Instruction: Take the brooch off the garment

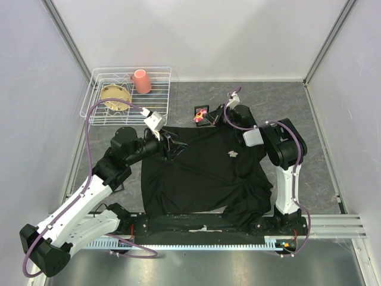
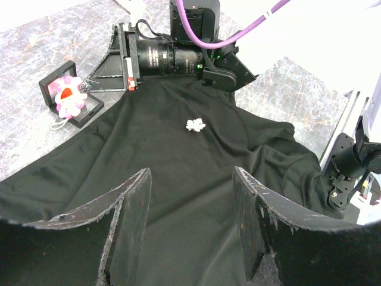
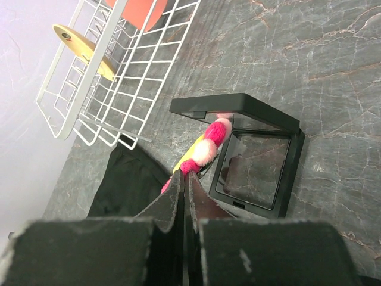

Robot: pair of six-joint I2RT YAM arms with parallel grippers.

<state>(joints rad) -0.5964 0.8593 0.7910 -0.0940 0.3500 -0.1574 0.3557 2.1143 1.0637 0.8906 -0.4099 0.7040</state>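
while the right gripper (image 3: 186,179) jaws pinch the brooch (image 3: 205,149) at the box (image 3: 280,125) and the left gripper (image 2: 190,173) jaws gape, release seems next.

Grey desk (image 1: 274,98), veined like marble, walled in pale panels on three sides. Carries a large black shirt (image 1: 202,173) spread across the middle, collar toward the far side, hem reaching the near edge, cloth rumpled along the right. Holds a white wire rack (image 1: 159,83) in the far left corner, apart from the shirt. Bears a small black box (image 3: 250,106) lying open just beyond the collar, close to the cloth but not on it. Shows a fluffy pink flower (image 3: 205,149) at the box's near rim; unclear whether resting there or raised above it.
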